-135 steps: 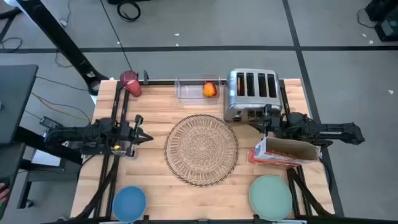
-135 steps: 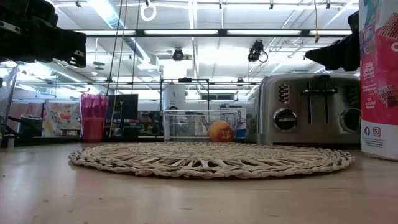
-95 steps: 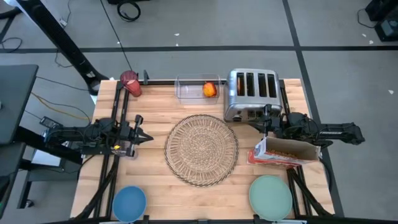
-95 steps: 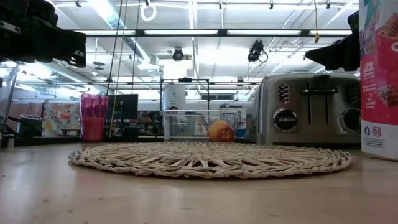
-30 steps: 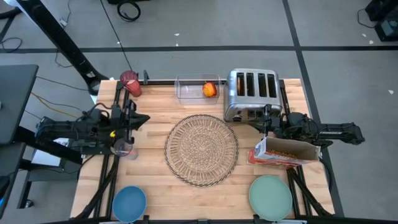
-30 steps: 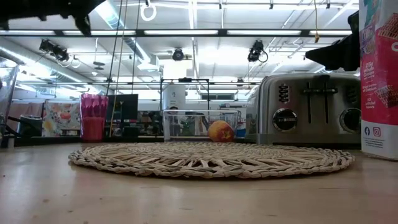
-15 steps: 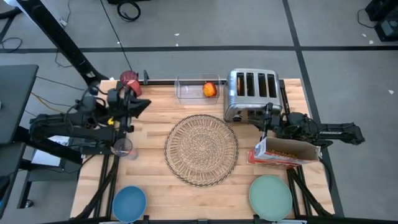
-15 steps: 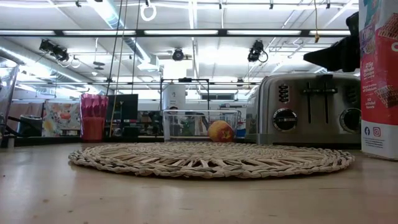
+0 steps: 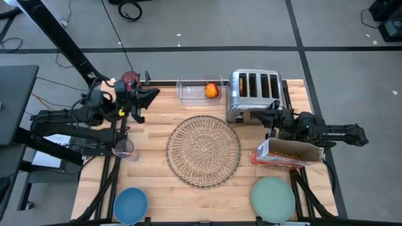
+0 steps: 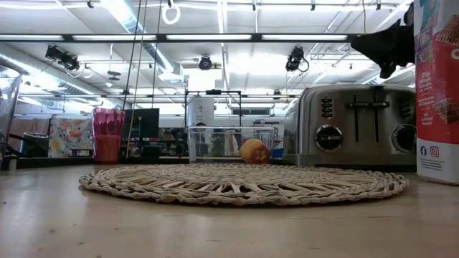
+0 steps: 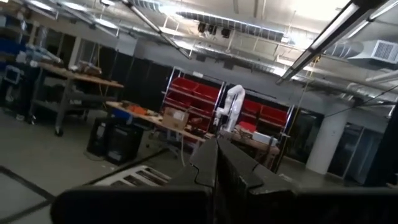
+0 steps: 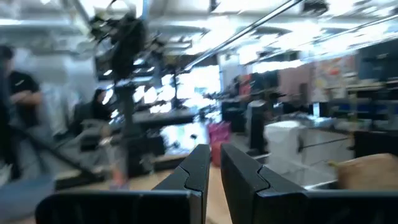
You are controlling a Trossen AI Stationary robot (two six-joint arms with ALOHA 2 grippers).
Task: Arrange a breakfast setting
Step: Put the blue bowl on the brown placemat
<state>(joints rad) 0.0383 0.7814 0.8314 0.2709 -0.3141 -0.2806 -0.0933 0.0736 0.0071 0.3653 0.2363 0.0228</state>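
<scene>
dark red cup half hidden by left arm, blue bowl fully in view

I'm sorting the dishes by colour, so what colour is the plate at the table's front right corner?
Pale green. The plate shows best in the high view.

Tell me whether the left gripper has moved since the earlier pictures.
Yes. In the high view the left gripper has swung from beside the wicker placemat toward the table's far edge, ending near the dark red cup.

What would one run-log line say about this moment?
left gripper: shut, empty, beside cup | right gripper: part open, empty, by toaster | placemat: bare
</scene>
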